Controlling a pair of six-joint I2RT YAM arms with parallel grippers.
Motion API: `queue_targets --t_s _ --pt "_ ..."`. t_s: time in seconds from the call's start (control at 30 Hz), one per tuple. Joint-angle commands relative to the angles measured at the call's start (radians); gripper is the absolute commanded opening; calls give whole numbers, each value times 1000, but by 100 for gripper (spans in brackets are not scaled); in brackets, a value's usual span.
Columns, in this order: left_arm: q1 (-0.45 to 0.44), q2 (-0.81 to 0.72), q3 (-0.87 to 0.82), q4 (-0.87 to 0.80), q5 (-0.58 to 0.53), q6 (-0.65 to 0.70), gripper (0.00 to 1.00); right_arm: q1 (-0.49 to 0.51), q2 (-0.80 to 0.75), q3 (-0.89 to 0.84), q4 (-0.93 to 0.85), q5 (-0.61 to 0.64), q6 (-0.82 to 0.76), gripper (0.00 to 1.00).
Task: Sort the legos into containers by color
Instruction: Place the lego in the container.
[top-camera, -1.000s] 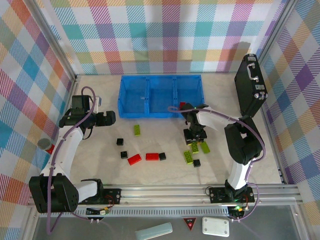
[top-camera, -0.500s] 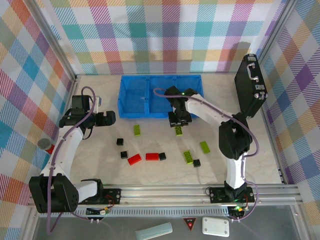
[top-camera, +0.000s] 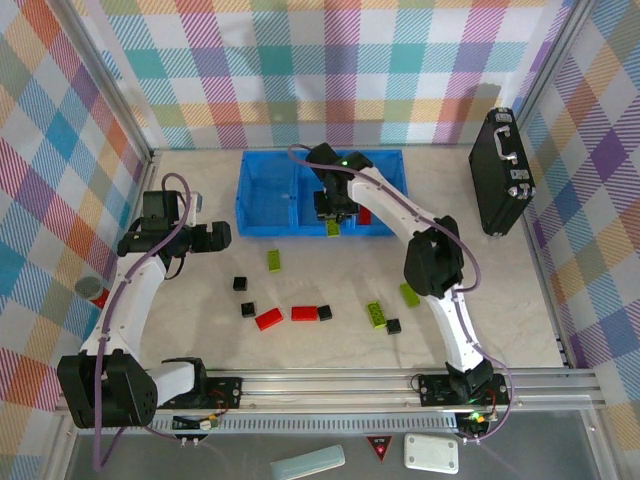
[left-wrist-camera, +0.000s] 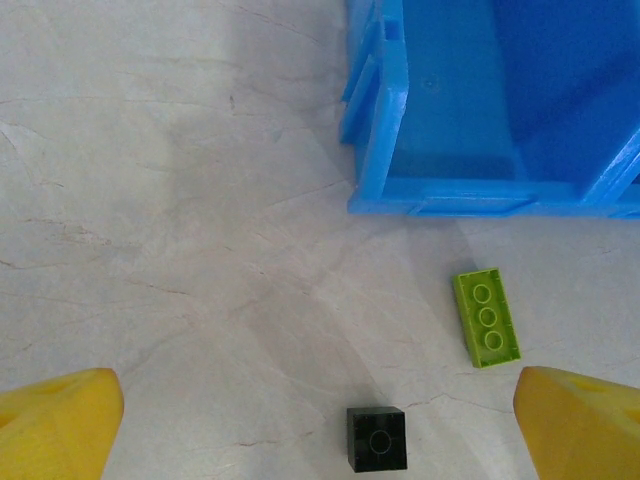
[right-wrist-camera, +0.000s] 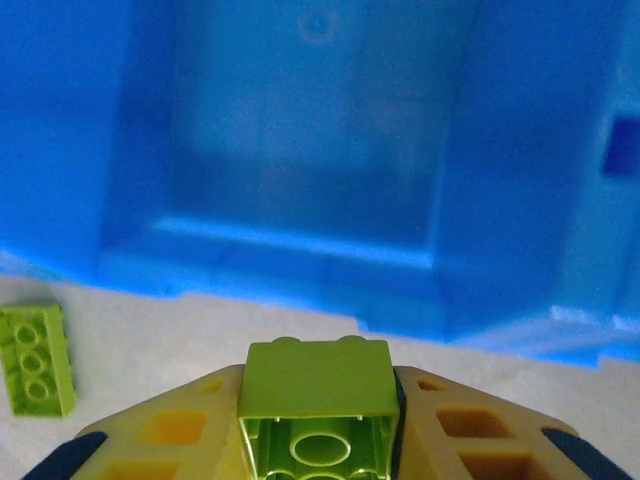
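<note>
My right gripper (top-camera: 333, 218) is shut on a lime-green lego (top-camera: 333, 229) and holds it in the air at the front wall of the blue tray (top-camera: 262, 229), by the middle container (top-camera: 318, 178). In the right wrist view that lego (right-wrist-camera: 318, 380) sits between my yellow fingers (right-wrist-camera: 165, 432), with the tray (right-wrist-camera: 300, 250) just ahead. A red lego (top-camera: 365, 214) lies in the right container. My left gripper (top-camera: 224, 236) stands open left of the tray; its wrist view shows a green lego (left-wrist-camera: 486, 317) and a black lego (left-wrist-camera: 377, 437) on the table.
Loose legos lie on the table: green (top-camera: 274, 260), (top-camera: 376, 313), (top-camera: 410, 294), red (top-camera: 268, 319), (top-camera: 304, 313), black (top-camera: 239, 284), (top-camera: 247, 309), (top-camera: 393, 326). A black briefcase (top-camera: 503, 170) stands at the right wall. A red-capped grey cylinder (top-camera: 92, 289) sits at the left wall.
My right gripper has carried the green lego from the cluster at mid-right up and left to the tray's front wall. The left arm has stayed still.
</note>
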Motion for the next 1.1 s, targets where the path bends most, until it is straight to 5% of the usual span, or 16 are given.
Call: queue_targets --t_s 0.0,0.23,1.07 --pt "15 -25 -3 -7 16 5 100 -17 64 107 -71 37 10 35" --pt "14 -23 -3 -6 16 6 100 -47 170 257 -82 61 -3 35" --pt "15 -15 -5 -5 15 4 100 -76 303 255 -26 61 -38 37"
